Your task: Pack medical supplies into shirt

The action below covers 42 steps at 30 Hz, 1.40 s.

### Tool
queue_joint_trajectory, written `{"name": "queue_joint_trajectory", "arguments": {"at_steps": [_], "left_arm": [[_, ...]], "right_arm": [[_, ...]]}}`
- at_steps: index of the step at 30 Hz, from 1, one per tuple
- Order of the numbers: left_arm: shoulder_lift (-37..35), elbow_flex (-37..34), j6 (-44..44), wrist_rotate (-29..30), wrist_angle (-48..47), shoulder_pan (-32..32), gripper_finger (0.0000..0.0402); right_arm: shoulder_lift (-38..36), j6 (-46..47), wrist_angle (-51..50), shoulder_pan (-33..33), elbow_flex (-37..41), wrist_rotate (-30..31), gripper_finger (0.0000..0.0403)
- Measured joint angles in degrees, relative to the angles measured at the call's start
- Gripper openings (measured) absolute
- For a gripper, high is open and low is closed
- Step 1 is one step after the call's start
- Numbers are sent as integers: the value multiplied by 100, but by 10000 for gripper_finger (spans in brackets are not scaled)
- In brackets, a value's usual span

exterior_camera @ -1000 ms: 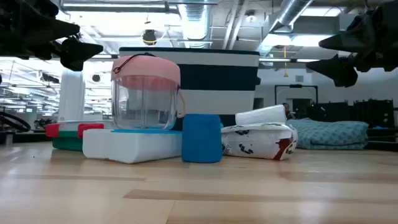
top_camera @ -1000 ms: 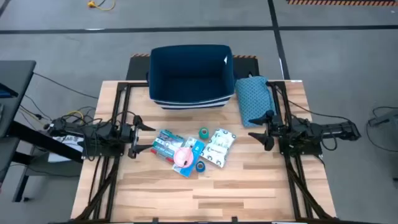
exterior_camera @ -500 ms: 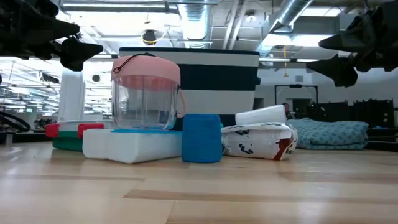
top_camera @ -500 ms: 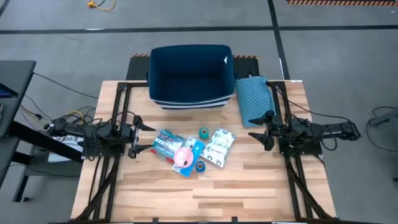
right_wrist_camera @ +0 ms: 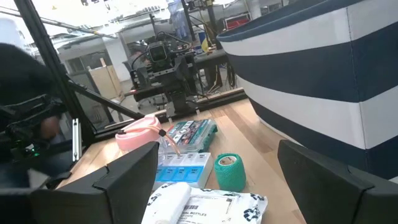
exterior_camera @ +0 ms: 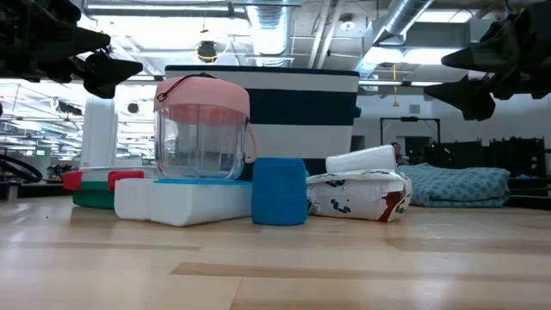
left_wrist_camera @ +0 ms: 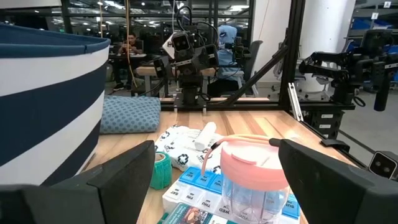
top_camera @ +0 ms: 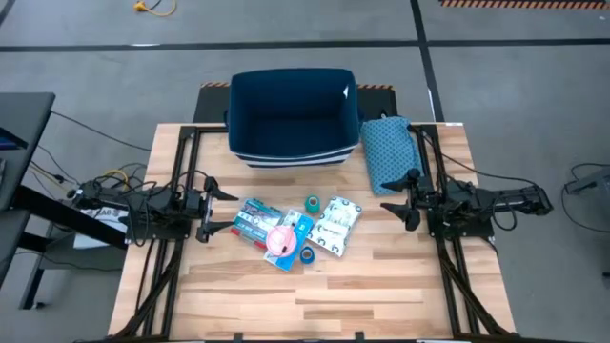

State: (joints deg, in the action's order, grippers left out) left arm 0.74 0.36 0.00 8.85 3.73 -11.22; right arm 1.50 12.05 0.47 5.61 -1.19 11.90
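We see the navy bin (top_camera: 293,114) at the surface's (top_camera: 381,286) back edge holding nothing. The medical supplies (top_camera: 297,231) lie clustered mid-surface, a clear pink-lidded cup (exterior_camera: 202,129) atop a pill organizer (exterior_camera: 185,198). Left end effector (top_camera: 212,206) and right end effector (top_camera: 398,202) hover wide apart on either side, gripping nothing.

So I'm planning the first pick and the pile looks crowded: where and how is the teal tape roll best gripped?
Take the teal tape roll by its round outer wall, coming straight down from above. It seems to stand on end, apart from the white pouch and the pill organizer, so jaws should fit either side. The right gripper is probably nearer; both wait open at the table's sides.
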Motion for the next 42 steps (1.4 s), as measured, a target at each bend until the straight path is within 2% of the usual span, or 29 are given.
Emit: {"name": "queue_joint_trajectory", "arguments": {"at_steps": [42], "left_arm": [[-1, 0, -1, 89, 4, -1, 334]], "right_arm": [[-1, 2, 0, -2, 2, 0, 322]]}}
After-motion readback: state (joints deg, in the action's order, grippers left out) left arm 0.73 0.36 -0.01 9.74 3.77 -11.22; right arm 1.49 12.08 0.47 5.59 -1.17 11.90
